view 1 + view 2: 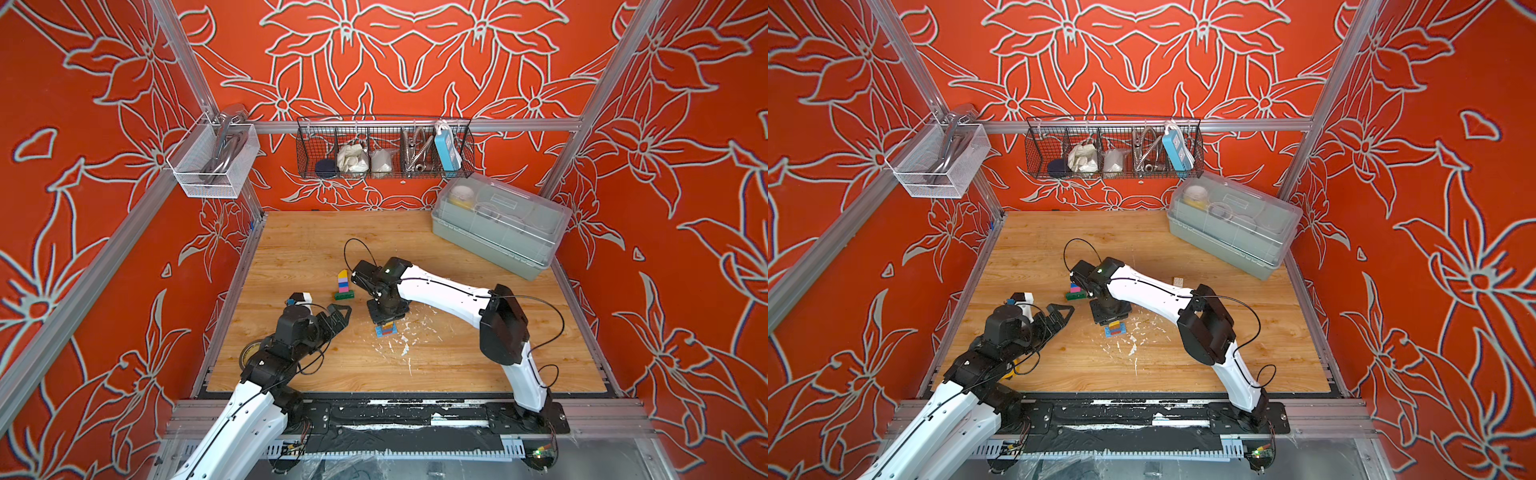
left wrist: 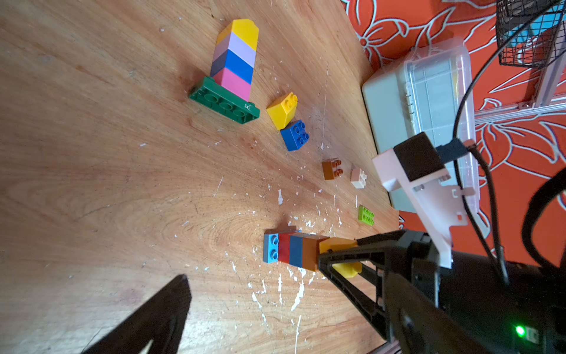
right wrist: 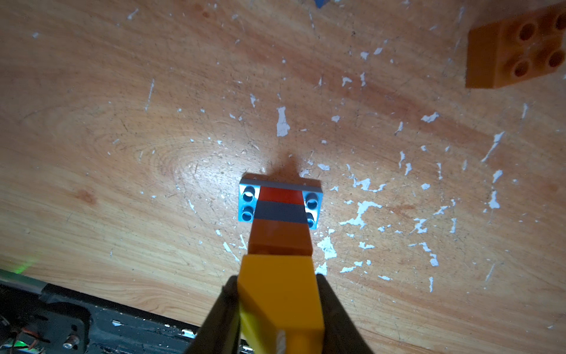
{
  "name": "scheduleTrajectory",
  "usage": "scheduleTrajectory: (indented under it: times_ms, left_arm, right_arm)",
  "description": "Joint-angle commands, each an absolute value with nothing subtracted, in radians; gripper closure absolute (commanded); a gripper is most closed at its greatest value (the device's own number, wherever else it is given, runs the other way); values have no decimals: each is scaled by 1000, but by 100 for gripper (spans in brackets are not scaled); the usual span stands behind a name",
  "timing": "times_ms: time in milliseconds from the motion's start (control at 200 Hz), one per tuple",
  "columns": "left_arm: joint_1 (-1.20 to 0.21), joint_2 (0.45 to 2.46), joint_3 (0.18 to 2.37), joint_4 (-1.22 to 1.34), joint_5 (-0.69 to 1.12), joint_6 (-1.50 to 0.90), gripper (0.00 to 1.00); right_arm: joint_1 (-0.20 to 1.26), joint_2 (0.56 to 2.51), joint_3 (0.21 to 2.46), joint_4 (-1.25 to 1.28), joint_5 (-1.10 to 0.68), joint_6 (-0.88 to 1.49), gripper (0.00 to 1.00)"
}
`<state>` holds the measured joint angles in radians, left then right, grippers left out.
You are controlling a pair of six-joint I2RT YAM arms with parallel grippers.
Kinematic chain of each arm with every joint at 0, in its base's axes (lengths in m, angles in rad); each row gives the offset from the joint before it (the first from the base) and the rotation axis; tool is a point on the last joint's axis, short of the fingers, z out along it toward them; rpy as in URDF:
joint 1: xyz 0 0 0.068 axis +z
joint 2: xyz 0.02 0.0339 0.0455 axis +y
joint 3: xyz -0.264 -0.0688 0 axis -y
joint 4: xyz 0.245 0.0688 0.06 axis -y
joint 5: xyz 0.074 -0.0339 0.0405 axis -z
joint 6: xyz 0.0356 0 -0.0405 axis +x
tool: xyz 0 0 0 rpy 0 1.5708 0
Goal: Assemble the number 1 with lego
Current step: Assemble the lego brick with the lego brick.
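Stack of light-blue plate, red, blue and brown bricks stands just below frame centre in both top views. Right gripper clamped on yellow brick topping it. Left gripper spread wide, empty, just left of stack.

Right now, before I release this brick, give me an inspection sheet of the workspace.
Surface: wooden table, dusted with white flecks.
Job's things: green-based stack carrying four bricks; blue-based stack under the right gripper; loose yellow brick, blue brick, brown brick, pale brick, lime brick.
Clutter: lidded box at far corner; tape roll at left edge.
Grippers: left gripper open, empty; right gripper shut on the stack's yellow top brick.
Cables: black loop by the right gripper, near the green-based stack.
Surroundings: wire basket and mesh basket hang above the table.
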<state>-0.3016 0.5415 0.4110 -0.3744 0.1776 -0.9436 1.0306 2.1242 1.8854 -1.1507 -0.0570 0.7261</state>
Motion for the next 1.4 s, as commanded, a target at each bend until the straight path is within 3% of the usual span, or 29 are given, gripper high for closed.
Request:
scheduleTrajectory:
  times_ms: [0, 726, 1396]
  left_arm:
    - [-295, 528, 403, -379, 178, -945, 1]
    - [-287, 486, 394, -394, 185, -945, 1]
    - [-280, 492, 391, -385, 191, -948, 1]
  right_arm:
    - [1038, 2155, 1835, -1165, -87, 756, 76]
    - [1046, 2176, 1819, -1159, -102, 803, 75]
    - [1046, 2287, 1840, -1181, -83, 706, 75]
